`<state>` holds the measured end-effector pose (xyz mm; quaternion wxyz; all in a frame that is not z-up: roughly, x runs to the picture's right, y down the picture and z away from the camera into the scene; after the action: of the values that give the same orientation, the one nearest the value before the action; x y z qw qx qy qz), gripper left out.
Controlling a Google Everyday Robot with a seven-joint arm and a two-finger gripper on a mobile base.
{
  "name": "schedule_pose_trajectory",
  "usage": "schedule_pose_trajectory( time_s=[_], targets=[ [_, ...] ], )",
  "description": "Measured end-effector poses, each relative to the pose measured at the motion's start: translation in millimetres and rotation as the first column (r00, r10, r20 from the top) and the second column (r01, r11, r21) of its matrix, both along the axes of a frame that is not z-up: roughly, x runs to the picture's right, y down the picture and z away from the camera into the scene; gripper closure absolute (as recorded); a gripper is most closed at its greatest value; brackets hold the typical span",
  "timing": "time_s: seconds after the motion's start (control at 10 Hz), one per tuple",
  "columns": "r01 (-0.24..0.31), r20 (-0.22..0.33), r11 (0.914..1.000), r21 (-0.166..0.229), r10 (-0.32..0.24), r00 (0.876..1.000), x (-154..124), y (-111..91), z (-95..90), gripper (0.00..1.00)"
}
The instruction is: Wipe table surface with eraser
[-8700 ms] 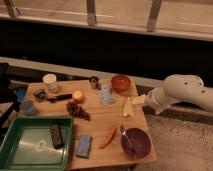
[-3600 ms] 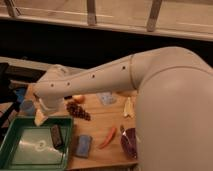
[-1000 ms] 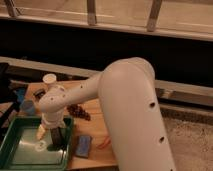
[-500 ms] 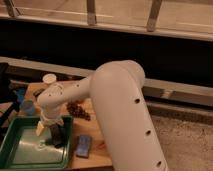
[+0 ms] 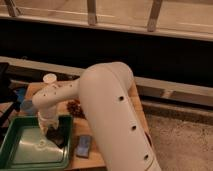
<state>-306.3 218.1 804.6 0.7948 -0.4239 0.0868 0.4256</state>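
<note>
The tool [image 5: 48,129] hangs low over the right part of the green tray [image 5: 15,156], at the end of the white arm [image 5: 107,100] that bends down across the surface [image 5: 34,91]. The eraser [image 5: 63,133] seems to be the dark block just beside the tool, inside the tray near its right wall, though the arm's shadow makes its outline hard to separate. Whether the tool is clenched on it or released I cannot tell.

The step in hand looks like the pick-up, so no wiping has begun. To do it well, the grip should sit squarely across the block's narrow sides. The lift should go straight up until it clears the tray wall, and only then swing towards bare wood. The blue-grey sponge [image 5: 84,146] lies just outside the tray and is best avoided. The eraser's broad face should come down flat before stroking.
</note>
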Motion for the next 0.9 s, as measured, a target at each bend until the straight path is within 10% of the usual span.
schedule_pose_trajectory(
  time_s=[0.3,0.7,0.9],
  targets=[
    [0.015,-0.002,0.9999,0.008,-0.015,1.0,-1,0,-2.1,0.97],
    [-0.046,0.07,0.9928,0.111,0.038,0.997,4,-34,-46.8,1.0],
    [-0.093,0.11,0.9763,0.196,0.072,0.991,17,-70,-81.8,1.0]
  ],
)
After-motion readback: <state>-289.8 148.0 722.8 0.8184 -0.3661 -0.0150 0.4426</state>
